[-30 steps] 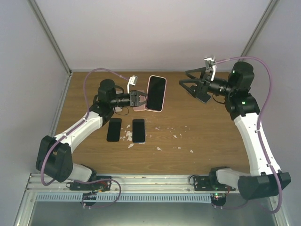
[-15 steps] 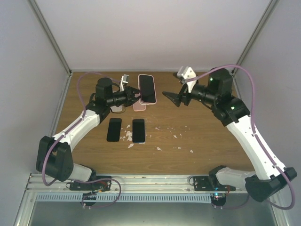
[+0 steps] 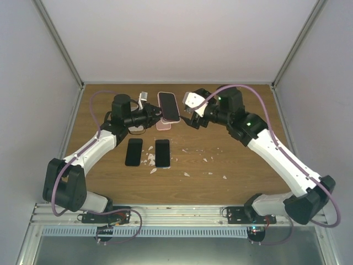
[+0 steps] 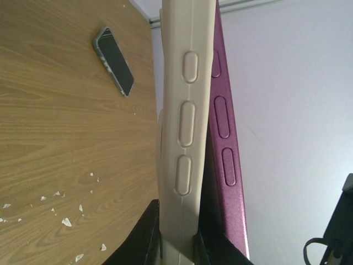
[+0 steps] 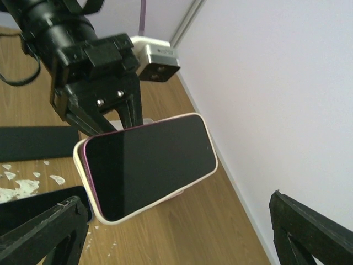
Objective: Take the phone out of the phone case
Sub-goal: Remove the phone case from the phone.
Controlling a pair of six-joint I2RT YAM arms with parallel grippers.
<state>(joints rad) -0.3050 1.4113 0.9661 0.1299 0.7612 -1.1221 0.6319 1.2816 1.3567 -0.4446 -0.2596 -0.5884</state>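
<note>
White links (image 3: 287,163), black joints (image 3: 121,105), purple cables (image 5: 142,12); black left end effector (image 5: 110,128), screws (image 5: 109,99).

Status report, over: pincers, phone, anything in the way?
Left pincer shut on cased phone, held above table. Right pincer open beside it, not touching. Nothing between them.

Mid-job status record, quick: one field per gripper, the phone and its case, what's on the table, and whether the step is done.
left gripper: shut on cased phone, holding it up off the table
right gripper: open, just right of the phone, not touching it
case: partly off the phone, purple side edge out of the rim
on table: two black phones, white flecks, pink flat item partly hidden
phone out of case: not yet
</note>
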